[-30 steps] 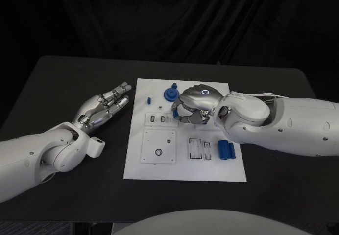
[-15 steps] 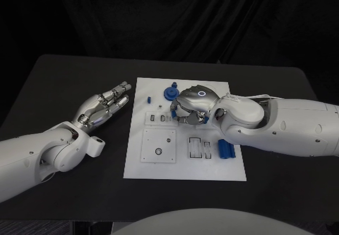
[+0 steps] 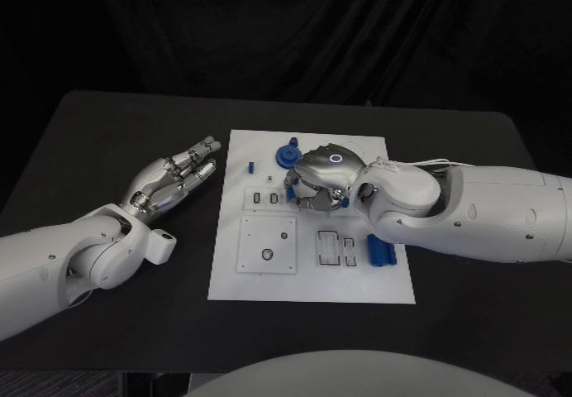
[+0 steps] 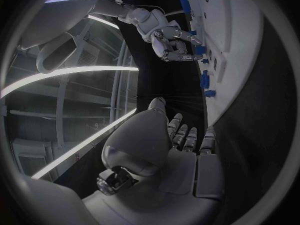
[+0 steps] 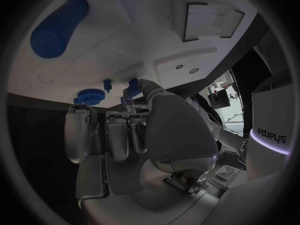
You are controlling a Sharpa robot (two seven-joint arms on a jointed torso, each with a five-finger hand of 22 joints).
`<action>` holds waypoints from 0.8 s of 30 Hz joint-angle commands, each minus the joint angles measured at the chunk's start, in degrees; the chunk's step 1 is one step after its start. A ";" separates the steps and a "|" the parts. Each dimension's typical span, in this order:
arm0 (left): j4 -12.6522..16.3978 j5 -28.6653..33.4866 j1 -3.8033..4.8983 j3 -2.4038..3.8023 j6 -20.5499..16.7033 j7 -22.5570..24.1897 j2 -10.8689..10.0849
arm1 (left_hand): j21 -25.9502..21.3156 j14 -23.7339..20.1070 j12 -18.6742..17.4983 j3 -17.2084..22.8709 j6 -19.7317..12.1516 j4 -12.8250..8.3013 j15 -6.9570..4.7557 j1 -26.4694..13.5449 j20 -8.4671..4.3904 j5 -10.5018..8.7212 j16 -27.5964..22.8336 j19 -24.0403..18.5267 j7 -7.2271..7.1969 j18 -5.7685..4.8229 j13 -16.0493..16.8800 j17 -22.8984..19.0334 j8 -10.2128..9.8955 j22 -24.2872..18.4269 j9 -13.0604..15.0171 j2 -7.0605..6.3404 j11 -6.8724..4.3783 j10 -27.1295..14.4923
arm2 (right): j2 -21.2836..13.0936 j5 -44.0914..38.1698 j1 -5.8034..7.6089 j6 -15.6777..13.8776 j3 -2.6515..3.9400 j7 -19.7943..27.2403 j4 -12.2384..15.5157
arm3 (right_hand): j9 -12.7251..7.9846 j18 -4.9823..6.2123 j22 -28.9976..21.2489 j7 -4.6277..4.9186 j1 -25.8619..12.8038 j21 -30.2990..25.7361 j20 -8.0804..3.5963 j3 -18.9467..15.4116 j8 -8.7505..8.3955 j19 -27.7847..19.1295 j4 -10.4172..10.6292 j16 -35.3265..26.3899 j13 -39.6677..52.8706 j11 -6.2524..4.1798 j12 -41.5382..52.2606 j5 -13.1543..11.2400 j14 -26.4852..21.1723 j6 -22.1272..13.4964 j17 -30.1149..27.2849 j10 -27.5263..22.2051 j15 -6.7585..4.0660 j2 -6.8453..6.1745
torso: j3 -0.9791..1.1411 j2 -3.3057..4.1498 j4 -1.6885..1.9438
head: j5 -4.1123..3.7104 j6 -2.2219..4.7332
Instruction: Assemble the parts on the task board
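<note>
So the right hand (image 3: 320,178) is curled down over the middle of the white task board (image 3: 312,281), fingers bunched together. Can't tell if they've actually got a part pinched, since the hand itself blocks the view. Just past its fingertips sits a round blue gear (image 3: 288,155), with a small blue peg (image 3: 251,169) a bit further over. A blue cylinder (image 3: 378,251) lies on the near side of the hand, beside the arm. The left hand (image 3: 174,184) hovers over the black table (image 3: 107,141) beside the board, fingers straight, slightly apart, holding nothing.
</note>
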 commanded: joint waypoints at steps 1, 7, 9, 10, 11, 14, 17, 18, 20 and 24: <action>0.04 -0.10 -0.04 0.04 0.81 4.76 0.14 | 0.10 -0.02 -0.13 0.47 0.34 -0.03 0.45 -0.10 0.35 -0.13 -0.21 0.01 -0.07 1.10 -0.08 -0.08 0.27 0.06 0.06 -0.13 0.43 -0.01 | 0.09 -0.69 -0.22 1.26 0.03 -1.35 -0.08 | 3.94 0.96 12.00 -0.39 -0.57 -0.34 0.36 -0.03 -0.29 1.39 -0.44 0.16 15.06 0.32 0.16 -0.55 5.88 0.09 15.09 5.97 0.46 -0.25 | -0.03 -0.03 -0.06 | 0.08 -0.10; -0.07 -0.10 -0.05 0.04 0.86 4.74 0.20 | 0.10 -0.02 -0.13 0.47 0.34 -0.03 0.45 -0.10 0.35 -0.13 -0.21 0.01 -0.07 1.10 -0.08 -0.08 0.27 0.06 0.06 -0.13 0.43 -0.01 | 0.26 -0.69 -0.30 1.58 0.04 -1.31 -0.21 | 3.99 1.01 11.93 -0.20 -1.56 -0.61 0.51 -0.28 -1.09 1.29 -0.48 0.16 15.06 0.42 0.16 -2.96 5.88 -0.59 15.09 5.97 0.56 -0.44 | -0.02 -0.01 -0.03 | 0.04 -0.16; -0.10 -0.10 -0.05 0.04 0.87 4.74 0.21 | 0.10 -0.02 -0.14 0.49 0.33 -0.03 0.46 -0.10 0.35 -0.17 -0.21 0.01 -0.05 1.10 -0.09 -0.08 0.27 0.06 0.06 -0.11 0.44 -0.03 | 0.31 -0.69 -0.31 1.68 0.04 -1.30 -0.24 | 3.92 1.03 11.91 -0.11 -1.98 -0.70 0.54 -0.43 -1.58 1.27 -0.46 0.16 15.06 0.44 0.16 -4.12 5.88 -1.08 15.09 5.97 0.59 -0.55 | 0.00 -0.01 -0.01 | -0.02 -0.22; -0.11 -0.10 -0.05 0.04 0.87 4.74 0.22 | 0.10 -0.02 -0.14 0.49 0.33 -0.03 0.46 -0.10 0.35 -0.17 -0.21 0.01 -0.05 1.10 -0.09 -0.08 0.27 0.06 0.06 -0.11 0.44 -0.03 | 0.33 -0.69 -0.32 1.73 0.04 -1.29 -0.26 | 3.90 1.04 11.90 -0.09 -2.10 -0.74 0.55 -0.48 -1.68 1.25 -0.44 0.16 15.06 0.44 0.16 -4.38 5.88 -1.16 15.09 5.97 0.60 -0.58 | 0.00 -0.01 -0.01 | -0.02 -0.22; -0.13 -0.10 -0.05 0.04 0.88 4.74 0.23 | 0.10 -0.02 -0.14 0.49 0.33 -0.03 0.46 -0.10 0.35 -0.17 -0.21 0.01 -0.05 1.10 -0.09 -0.08 0.27 0.06 0.06 -0.11 0.44 -0.03 | 0.36 -0.69 -0.33 1.80 0.04 -1.29 -0.27 | 3.85 1.05 11.89 -0.05 -2.48 -0.80 0.58 -0.64 -2.02 1.25 -0.35 0.16 15.06 0.46 0.16 -5.53 5.88 -1.44 15.09 5.97 0.61 -0.61 | 0.00 -0.01 -0.02 | -0.03 -0.24; -0.17 -0.10 -0.05 0.04 0.89 4.74 0.24 | 0.10 -0.02 -0.14 0.49 0.33 -0.03 0.46 -0.10 0.35 -0.17 -0.21 0.01 -0.05 1.10 -0.09 -0.08 0.27 0.06 0.06 -0.11 0.44 -0.03 | 0.43 -0.69 -0.34 1.96 0.04 -1.31 -0.32 | 3.67 1.09 11.83 0.08 -2.96 -1.01 0.61 -0.96 -2.71 1.17 -0.31 0.16 15.06 0.51 0.16 -7.23 5.88 -2.14 15.09 5.97 0.67 -0.85 | 0.01 -0.02 -0.03 | -0.04 -0.25; -0.20 -0.10 -0.06 0.04 0.91 4.74 0.27 | 0.10 -0.02 -0.14 0.49 0.33 -0.03 0.46 -0.10 0.35 -0.17 -0.21 0.01 -0.05 1.10 -0.09 -0.08 0.27 0.06 0.06 -0.11 0.44 -0.03 | 0.49 -0.69 -0.34 2.13 0.04 -1.33 -0.35 | 3.48 1.12 11.79 0.19 -3.48 -1.19 0.67 -1.37 -3.33 1.12 -0.17 0.16 15.06 0.60 0.16 -9.18 5.88 -2.68 15.09 5.97 0.74 -1.03 | -0.01 -0.02 -0.03 | -0.05 -0.29; -0.22 -0.10 -0.06 0.04 0.92 4.73 0.28 | 0.10 -0.02 -0.14 0.49 0.33 -0.03 0.46 -0.10 0.35 -0.17 -0.21 0.01 -0.05 1.10 -0.09 -0.08 0.27 0.06 0.06 -0.11 0.44 -0.03 | 0.51 -0.69 -0.35 2.19 0.04 -1.34 -0.36 | 3.47 1.12 11.79 0.20 -3.50 -1.18 0.68 -1.39 -3.36 1.12 -0.17 0.16 15.06 0.60 0.16 -9.28 5.88 -2.71 15.09 5.97 0.74 -1.03 | 0.00 -0.02 -0.03 | -0.02 -0.31; -0.24 -0.10 -0.06 0.04 0.93 4.72 0.29 | 0.10 -0.02 -0.14 0.49 0.33 -0.03 0.46 -0.10 0.35 -0.17 -0.21 0.01 -0.05 1.10 -0.09 -0.08 0.27 0.06 0.06 -0.11 0.44 -0.03 | 0.55 -0.69 -0.35 2.39 0.04 -1.46 -0.38 | 3.28 1.15 11.75 0.29 -3.91 -1.34 0.73 -1.79 -3.87 1.07 0.00 0.16 15.06 0.66 0.16 -10.66 5.88 -3.25 15.09 5.97 0.79 -1.18 | 0.00 -0.02 -0.04 | -0.01 -0.32; -0.26 -0.10 -0.06 0.04 0.93 4.70 0.30 | 0.10 -0.02 -0.14 0.49 0.33 -0.03 0.46 -0.10 0.35 -0.17 -0.21 0.01 -0.05 1.10 -0.09 -0.08 0.27 0.06 0.06 -0.11 0.44 -0.03 | 0.60 -0.69 -0.36 2.69 0.04 -1.62 -0.42 | 3.11 1.21 11.67 0.38 -4.13 -1.62 0.77 -2.09 -4.29 0.96 0.09 0.16 15.06 0.73 0.16 -11.42 5.88 -3.76 15.09 5.97 0.85 -1.31 | 0.00 -0.02 -0.05 | -0.02 -0.31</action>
